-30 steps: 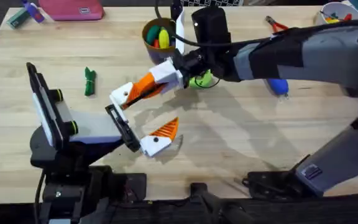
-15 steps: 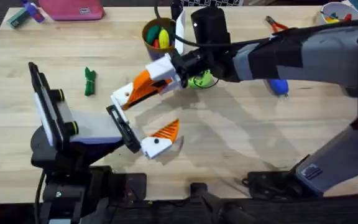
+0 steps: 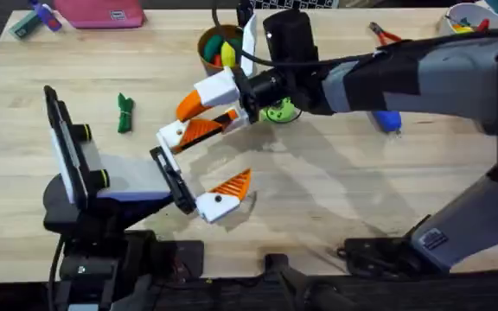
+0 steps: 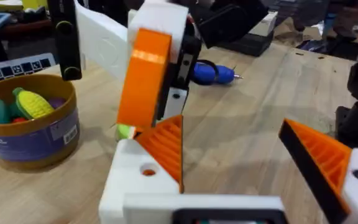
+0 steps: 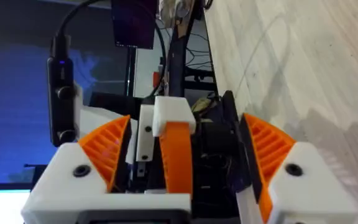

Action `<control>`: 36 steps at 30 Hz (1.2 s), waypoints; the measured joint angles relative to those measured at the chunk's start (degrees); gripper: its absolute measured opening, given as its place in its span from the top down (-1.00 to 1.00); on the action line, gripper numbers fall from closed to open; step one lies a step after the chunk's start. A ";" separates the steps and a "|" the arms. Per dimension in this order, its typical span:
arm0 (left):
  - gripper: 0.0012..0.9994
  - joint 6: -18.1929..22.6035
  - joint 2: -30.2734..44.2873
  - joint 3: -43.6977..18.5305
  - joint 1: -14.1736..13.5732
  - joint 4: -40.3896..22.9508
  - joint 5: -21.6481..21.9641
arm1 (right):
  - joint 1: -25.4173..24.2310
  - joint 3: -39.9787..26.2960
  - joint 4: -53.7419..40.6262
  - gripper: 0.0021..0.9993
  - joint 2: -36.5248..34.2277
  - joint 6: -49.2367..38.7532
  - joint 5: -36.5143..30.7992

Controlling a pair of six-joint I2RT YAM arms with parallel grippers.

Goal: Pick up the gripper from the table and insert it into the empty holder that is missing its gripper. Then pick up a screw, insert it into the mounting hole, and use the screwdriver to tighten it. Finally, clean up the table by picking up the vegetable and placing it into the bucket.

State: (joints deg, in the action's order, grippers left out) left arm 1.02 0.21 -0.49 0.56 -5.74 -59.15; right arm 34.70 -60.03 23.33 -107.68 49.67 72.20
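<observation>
Pale wood table [image 3: 335, 190] carries everything. The gripper [image 3: 204, 130], an orange ribbed wedge, sits seated in the holder [image 3: 173, 134], the white block that forms the left gripper's [image 3: 236, 151] far finger. In the left wrist view the gripper [image 4: 166, 146] stands on the holder [image 4: 132, 180], and the mounting hole [image 4: 148, 171] in the block's face shows orange inside. The left jaws stand wide apart with nothing between them but bare table. The right gripper [image 3: 199, 119] reaches across from the right and straddles that same finger. In its wrist view the gripper [image 5: 178, 158] and holder [image 5: 173, 115] lie midway between its two ribbed pads [image 5: 104, 152], with a gap on each side, so these jaws are parted and clamp nothing. One of its fingers shows in the left wrist view as a smooth orange slab just above the seated wedge. Orange wedges count four, two on each arm. White blocks count four likewise. One blue screwdriver [image 3: 387, 119] lies on the table beyond the right arm, well apart from the jaws. One green vegetable [image 3: 124, 112] lies alone near the left arm's upright link. One bucket [image 3: 219, 47] stands behind the right gripper, holding several coloured toys. One pair of red-handled pliers [image 3: 386, 34] rests at the far edge.
</observation>
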 joint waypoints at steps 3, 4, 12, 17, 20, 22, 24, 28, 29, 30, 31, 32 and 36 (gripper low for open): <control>-0.97 0.00 0.00 0.00 0.00 0.00 0.00 | -0.25 0.00 -0.12 -0.90 0.04 -0.48 -0.12; -0.97 0.00 0.00 0.00 0.00 0.00 0.00 | -0.43 0.00 -0.34 -0.90 0.12 -0.74 -0.20; -0.97 0.00 0.00 0.00 0.00 0.00 -0.02 | -4.65 -2.29 -25.90 -0.91 8.72 -10.73 -7.17; -0.97 0.00 0.00 0.00 0.00 0.00 -0.07 | -7.25 -9.77 -50.22 -0.91 13.89 -22.42 -17.87; -0.98 0.00 0.00 0.00 0.00 -0.02 -0.16 | -8.13 -16.47 -63.13 -0.91 15.15 -28.35 -25.99; -0.98 0.00 0.00 0.00 0.00 0.00 -0.16 | -8.30 -21.80 -70.95 -0.91 15.24 -31.29 -32.51; -0.97 0.00 0.00 0.00 0.00 -0.02 -0.16 | -8.24 -26.57 -76.67 -0.91 15.19 -33.27 -39.14; -0.97 0.00 0.00 0.00 0.00 -0.02 -0.18 | -7.69 -33.47 -83.89 -0.91 14.50 -35.41 -50.56; -0.97 0.00 0.00 0.00 0.00 -0.02 -0.18 | -7.41 -34.79 -85.36 -0.91 13.93 -35.75 -52.91; -0.97 0.00 0.00 0.00 0.00 0.00 -0.18 | -7.09 -36.12 -86.91 -0.91 13.07 -36.13 -55.33; -0.97 0.00 0.00 0.00 0.00 -0.01 -0.18 | -6.84 -37.30 -88.40 -0.91 12.07 -36.51 -57.39; -0.97 0.00 0.00 0.00 0.00 0.00 -0.18 | -6.61 -38.49 -89.91 -0.91 10.87 -36.92 -59.23; -0.97 0.00 0.00 0.00 0.00 -0.02 -0.18 | -5.66 -43.34 -94.50 -0.86 4.58 -39.77 -65.53</control>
State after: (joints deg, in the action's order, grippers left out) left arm 1.02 0.21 -0.49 0.56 -5.76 -59.33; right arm 29.04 -103.37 -71.17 -103.10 9.90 6.67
